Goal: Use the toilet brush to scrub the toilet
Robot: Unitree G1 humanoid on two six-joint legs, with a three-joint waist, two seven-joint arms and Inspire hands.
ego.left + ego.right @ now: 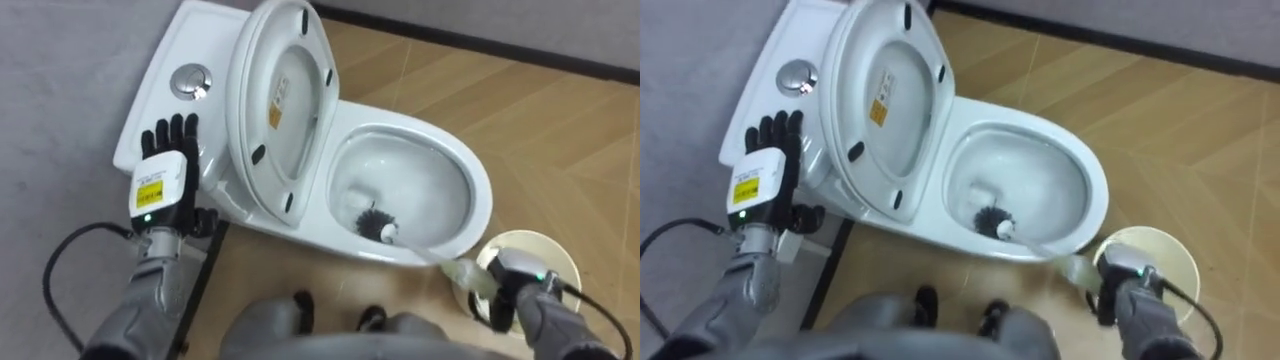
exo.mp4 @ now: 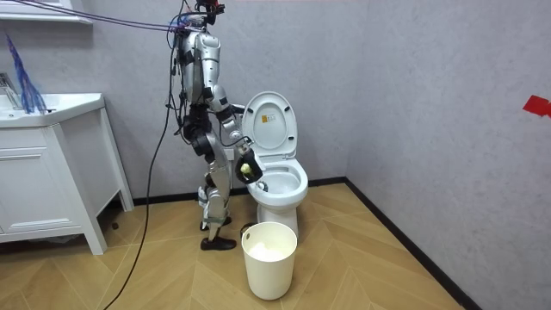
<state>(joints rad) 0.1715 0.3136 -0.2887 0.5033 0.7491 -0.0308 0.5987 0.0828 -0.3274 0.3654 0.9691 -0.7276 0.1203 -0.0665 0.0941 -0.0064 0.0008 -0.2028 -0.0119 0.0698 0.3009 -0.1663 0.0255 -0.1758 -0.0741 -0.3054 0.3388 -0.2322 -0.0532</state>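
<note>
A white toilet (image 1: pixel 482 190) stands before me with its seat and lid (image 1: pixel 285 100) raised against the tank (image 1: pixel 165 95). The black head of the toilet brush (image 1: pixel 376 223) is down inside the bowl, near its front wall. Its pale handle runs over the rim to my right hand (image 1: pixel 512 283), which is shut round the handle's end at the lower right. My left hand (image 1: pixel 168 172) lies with straight fingers against the tank's near edge, beside the raised seat. In the room view I stand close at the toilet's side, on the room view's left.
A round white bin (image 1: pixel 545 250) stands on the wooden floor just under my right hand, in front of the toilet (image 2: pixel 269 258). A chrome flush button (image 1: pixel 190 80) sits on the tank top. A white vanity (image 2: pixel 52 172) stands off at the room view's left.
</note>
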